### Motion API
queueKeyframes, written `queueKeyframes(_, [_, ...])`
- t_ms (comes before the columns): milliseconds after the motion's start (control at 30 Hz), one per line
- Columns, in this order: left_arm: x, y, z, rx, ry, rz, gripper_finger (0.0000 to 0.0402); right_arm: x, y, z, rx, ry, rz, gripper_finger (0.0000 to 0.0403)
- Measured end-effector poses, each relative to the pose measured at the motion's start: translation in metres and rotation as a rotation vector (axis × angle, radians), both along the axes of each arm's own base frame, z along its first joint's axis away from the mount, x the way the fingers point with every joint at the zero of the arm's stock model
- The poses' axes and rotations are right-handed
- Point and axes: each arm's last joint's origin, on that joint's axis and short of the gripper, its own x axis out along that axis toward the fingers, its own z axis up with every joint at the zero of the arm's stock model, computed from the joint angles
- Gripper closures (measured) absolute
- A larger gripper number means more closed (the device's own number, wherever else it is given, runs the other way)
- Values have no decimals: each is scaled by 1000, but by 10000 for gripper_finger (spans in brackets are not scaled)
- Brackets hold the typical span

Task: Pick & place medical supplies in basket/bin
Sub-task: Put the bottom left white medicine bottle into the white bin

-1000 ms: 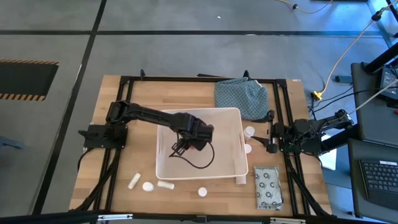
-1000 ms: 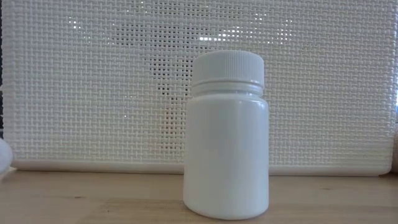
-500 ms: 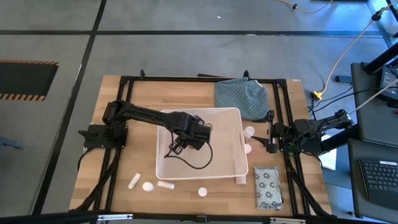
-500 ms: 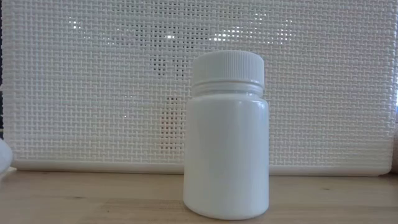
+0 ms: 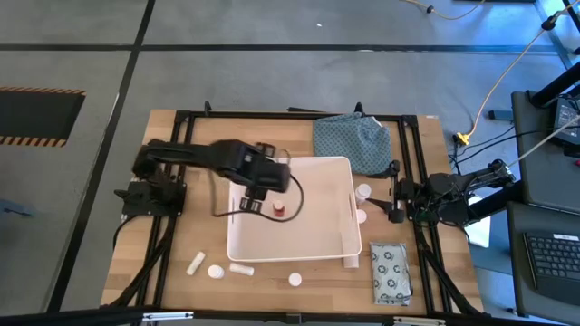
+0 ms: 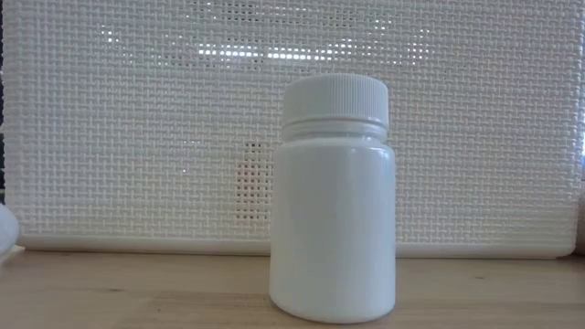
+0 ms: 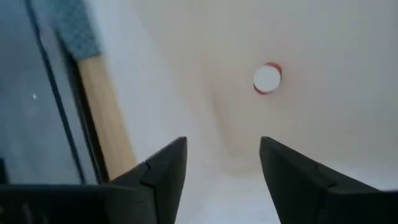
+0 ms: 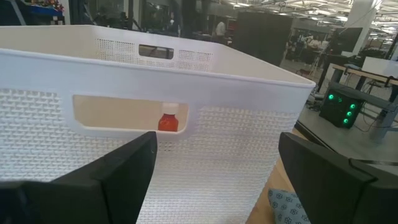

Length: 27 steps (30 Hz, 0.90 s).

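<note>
We find the left gripper raised over the left rim of the white tub, fingers well apart and holding nothing. The red bottle stands upright inside the tub, a little left of its middle, seen through the slot handle from the right wrist. The right gripper waits at the table's right edge, spread wide and empty, two white bottles just beside it. Along the front edge lie a white tube, another tube and two more white bottles. The packet lies at the front right corner, the patterned cloth near the back edge.
</note>
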Motion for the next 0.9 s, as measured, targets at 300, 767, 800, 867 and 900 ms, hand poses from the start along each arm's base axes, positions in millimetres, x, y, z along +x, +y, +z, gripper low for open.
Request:
queueKeyframes(300, [-68,-21,52,-234,-218,204,213,0,0,0,0,0,0,65])
queueKeyframes(767, [-101,-72,62,-268,-325,205,213,0,0,0,0,0,0,65])
queueKeyframes(800, [-102,-74,62,-278,-327,214,213,0,0,0,0,0,0,65])
queueKeyframes(867, [-105,-78,63,-292,-332,225,213,0,0,0,0,0,0,65])
queueKeyframes(900, [-106,-80,63,-291,-338,226,213,0,0,0,0,0,0,65])
